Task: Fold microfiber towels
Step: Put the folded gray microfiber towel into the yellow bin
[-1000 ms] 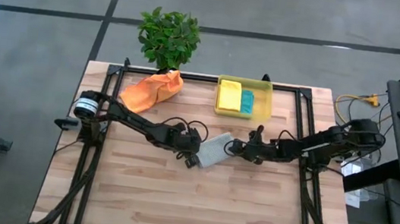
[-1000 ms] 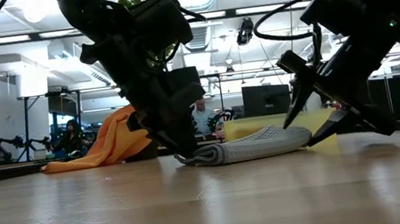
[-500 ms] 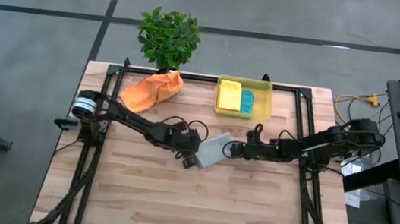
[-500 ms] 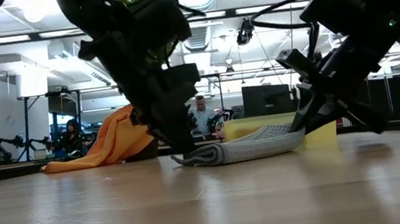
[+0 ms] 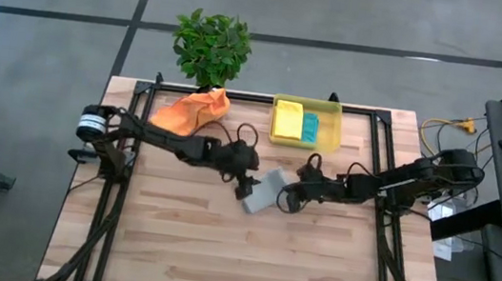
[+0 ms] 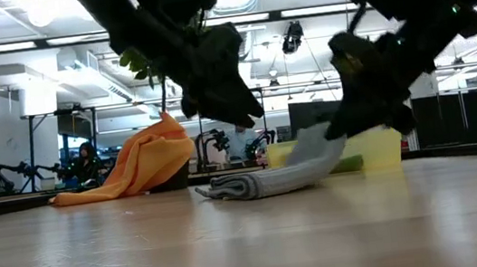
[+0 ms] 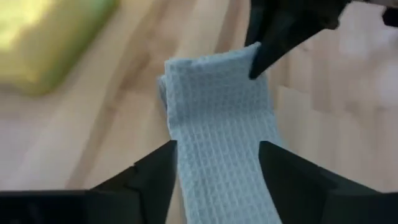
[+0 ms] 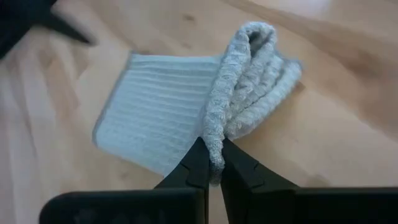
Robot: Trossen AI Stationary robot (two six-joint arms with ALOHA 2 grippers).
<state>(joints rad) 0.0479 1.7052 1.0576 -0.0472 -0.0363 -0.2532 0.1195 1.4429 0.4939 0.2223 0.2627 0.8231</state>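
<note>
A light grey towel [image 5: 266,190], folded into a thick strip, lies at the table's middle. My right gripper [image 5: 288,201] is shut on its right end, which is raised off the wood in the low view [image 6: 318,146]. My left gripper [image 6: 250,114] hangs open above the towel's left end; in its wrist view the towel [image 7: 217,118] shows below and between the fingers. An orange towel [image 5: 192,111] lies heaped at the far left. A yellow towel [image 5: 287,121] and a teal towel [image 5: 310,127] lie folded in the yellow bin [image 5: 333,112]. My right gripper pinches the grey towel's folded right end [image 8: 214,134] between its two fingers, several layers together. The fingers come slanting down from the table's right. That end is lifted; the rest slopes down to the left end [image 6: 227,190], which lies on the table.
A potted plant [image 5: 211,47] stands at the far edge behind the orange towel. A black frame [image 5: 369,114] runs along the far edge and both sides of the table. Bare wood spreads across the near half [image 5: 246,255].
My left gripper has opened, let go of the grey towel's left end and risen clear of it. My right gripper has shut on the towel's right end, rolled its wrist and lifted that end; the left end has stayed on the table.
</note>
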